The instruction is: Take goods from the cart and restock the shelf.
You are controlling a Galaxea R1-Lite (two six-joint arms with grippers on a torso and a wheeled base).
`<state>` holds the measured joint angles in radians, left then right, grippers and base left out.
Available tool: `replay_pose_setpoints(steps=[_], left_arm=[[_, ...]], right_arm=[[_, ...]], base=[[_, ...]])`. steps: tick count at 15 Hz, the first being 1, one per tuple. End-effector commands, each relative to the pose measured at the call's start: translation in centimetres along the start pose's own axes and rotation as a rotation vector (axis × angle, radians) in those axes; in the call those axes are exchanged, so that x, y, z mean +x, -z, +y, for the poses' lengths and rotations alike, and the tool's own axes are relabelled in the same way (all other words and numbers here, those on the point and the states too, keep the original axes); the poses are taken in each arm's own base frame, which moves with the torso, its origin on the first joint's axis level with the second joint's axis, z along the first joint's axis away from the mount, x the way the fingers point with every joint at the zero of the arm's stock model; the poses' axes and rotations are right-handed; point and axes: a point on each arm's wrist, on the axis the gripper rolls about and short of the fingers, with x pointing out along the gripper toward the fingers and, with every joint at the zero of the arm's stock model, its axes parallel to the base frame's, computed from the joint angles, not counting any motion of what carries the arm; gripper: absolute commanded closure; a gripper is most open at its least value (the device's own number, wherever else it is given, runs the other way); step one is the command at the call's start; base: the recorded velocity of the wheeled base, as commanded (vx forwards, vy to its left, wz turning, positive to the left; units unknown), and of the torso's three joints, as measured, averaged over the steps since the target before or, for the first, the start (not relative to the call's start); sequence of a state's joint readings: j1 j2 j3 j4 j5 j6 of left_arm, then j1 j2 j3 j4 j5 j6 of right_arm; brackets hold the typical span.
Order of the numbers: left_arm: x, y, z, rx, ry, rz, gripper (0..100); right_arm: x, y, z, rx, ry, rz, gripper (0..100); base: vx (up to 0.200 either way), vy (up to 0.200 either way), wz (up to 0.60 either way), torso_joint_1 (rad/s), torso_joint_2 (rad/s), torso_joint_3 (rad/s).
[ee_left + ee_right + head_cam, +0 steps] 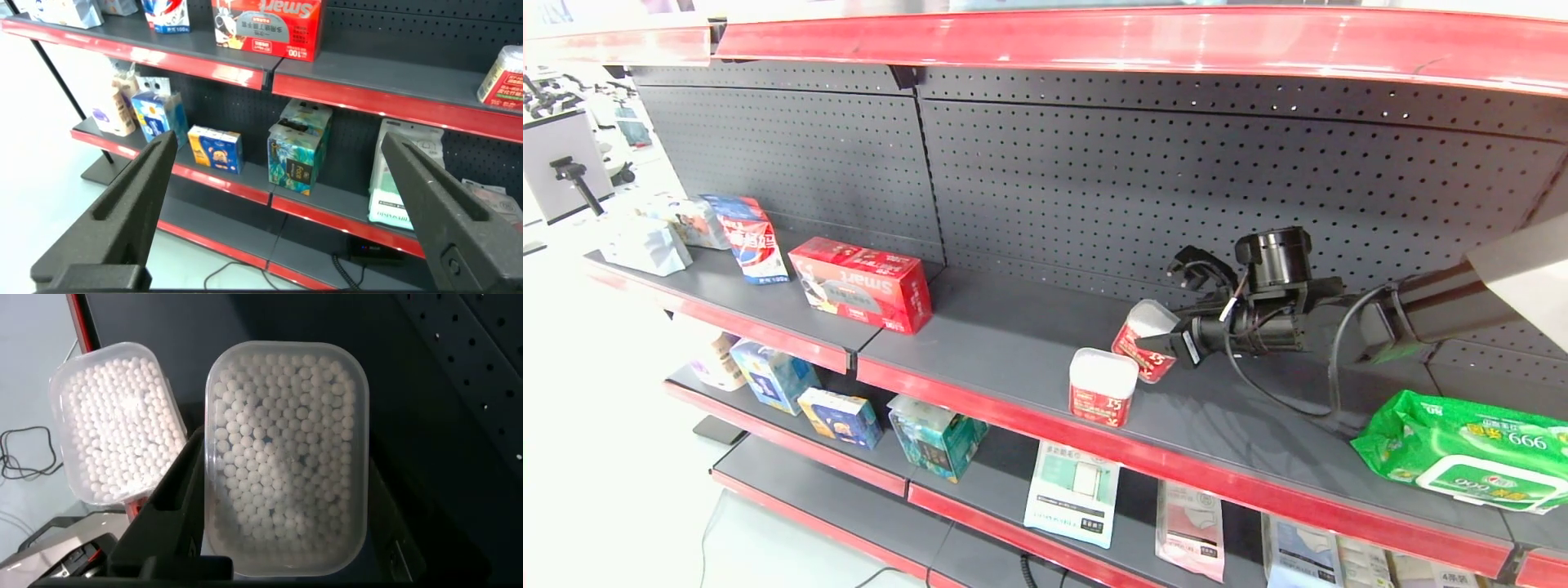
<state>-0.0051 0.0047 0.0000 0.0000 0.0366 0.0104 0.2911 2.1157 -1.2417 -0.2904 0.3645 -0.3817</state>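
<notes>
**One tub shelved, the second in the gripper and not yet set down**

Start with the shelf [1013, 343]. Its middle board has long bare stretches between the red box [862, 283] on your left and the green wipes pack [1470, 449] on your right, so I judge the restocking is at an early stage. How much is left in the cart can't be judged from here.

One swab tub [1103, 386] stands upright at the board's front edge, and that one looks finished. The held tub [1145, 327] sits just behind it and a little toward the right. It is over the same board, close to the first tub but apart from it. I cannot tell whether its base touches the board.

The right gripper [1176, 343] comes in from the right and is clamped on the held tub's sides. The tub is tilted off upright with its lid uppermost. In the right wrist view, the lid's long axis seems to run along the line of the fingers [176, 506], roughly parallel to that of the standing tub.

The left gripper [278, 143] is spread wide and holds nothing. It hangs in front of the lower shelves.

Still to do, in my judgement: level the tub, set it down and let go.
</notes>
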Motion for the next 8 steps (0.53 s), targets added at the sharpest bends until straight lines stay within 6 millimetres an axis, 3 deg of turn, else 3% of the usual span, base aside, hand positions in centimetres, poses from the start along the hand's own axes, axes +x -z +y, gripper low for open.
replay_pose_setpoints(steps=[1,8], left_arm=[[0.00,0.00,0.00,0.000,0.001,0.000,0],[0.00,0.00,0.00,0.000,-0.001,0.000,0]], right_arm=[[0.84,0.01,0.05,-0.004,-0.009,-0.001,100],[1.61,-0.33,0.16,-0.015,-0.030,-0.015,100]], base=[[0.000,0.000,0.00,0.000,0.00,0.000],[0.000,0.000,0.00,0.000,0.00,0.000]])
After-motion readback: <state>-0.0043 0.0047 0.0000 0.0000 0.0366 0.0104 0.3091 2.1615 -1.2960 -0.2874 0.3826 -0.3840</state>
